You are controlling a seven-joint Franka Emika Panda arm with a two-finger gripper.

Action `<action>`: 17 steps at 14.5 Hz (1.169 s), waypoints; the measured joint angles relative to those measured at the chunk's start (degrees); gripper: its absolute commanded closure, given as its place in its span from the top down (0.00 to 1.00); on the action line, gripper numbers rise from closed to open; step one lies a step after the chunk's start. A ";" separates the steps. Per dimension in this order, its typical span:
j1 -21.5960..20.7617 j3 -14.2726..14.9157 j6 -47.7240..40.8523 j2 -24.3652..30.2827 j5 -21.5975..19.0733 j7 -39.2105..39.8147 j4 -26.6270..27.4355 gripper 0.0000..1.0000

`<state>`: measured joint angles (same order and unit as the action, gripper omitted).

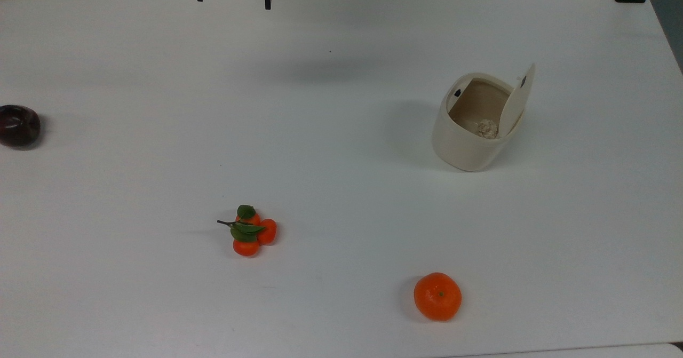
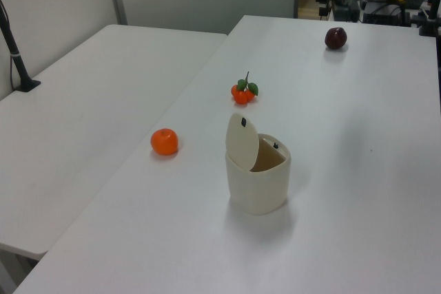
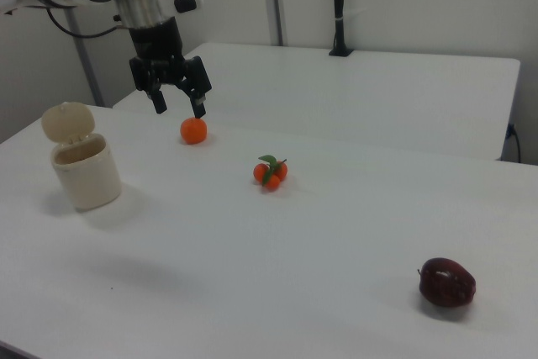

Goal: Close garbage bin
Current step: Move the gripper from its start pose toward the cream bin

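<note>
No text, label, brand or number can be read. The garbage bin (image 1: 469, 144) lid (image 1: 516, 102) bears a small black mark (too small to read).

Garbage bin (image 1: 467, 144) smooth matt plastic; table (image 1: 160, 134) matt.

We see a white table (image 1: 331, 150) bearing a cream garbage bin (image 1: 469, 144) with its lid up, an orange (image 1: 437, 296), a leafy cluster of small oranges (image 1: 249, 233), and a dark red apple (image 1: 18, 125), all well apart.
</note>
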<state>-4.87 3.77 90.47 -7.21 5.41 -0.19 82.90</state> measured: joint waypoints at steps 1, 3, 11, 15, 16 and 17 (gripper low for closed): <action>0.00 0.00 0.00 0.00 0.00 0.00 0.00 1.00; 0.18 0.00 0.00 0.01 0.01 -0.03 0.00 1.00; 0.37 0.00 0.00 0.06 0.01 -0.06 0.00 0.98; 0.37 0.00 0.00 0.06 0.01 -0.07 0.00 0.20; 0.37 0.00 0.00 0.06 0.01 -0.07 0.00 0.02; 0.37 0.00 0.00 0.06 0.00 -0.07 0.00 0.00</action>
<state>-4.49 3.77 90.47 -7.14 5.42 -0.26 82.90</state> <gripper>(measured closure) 0.348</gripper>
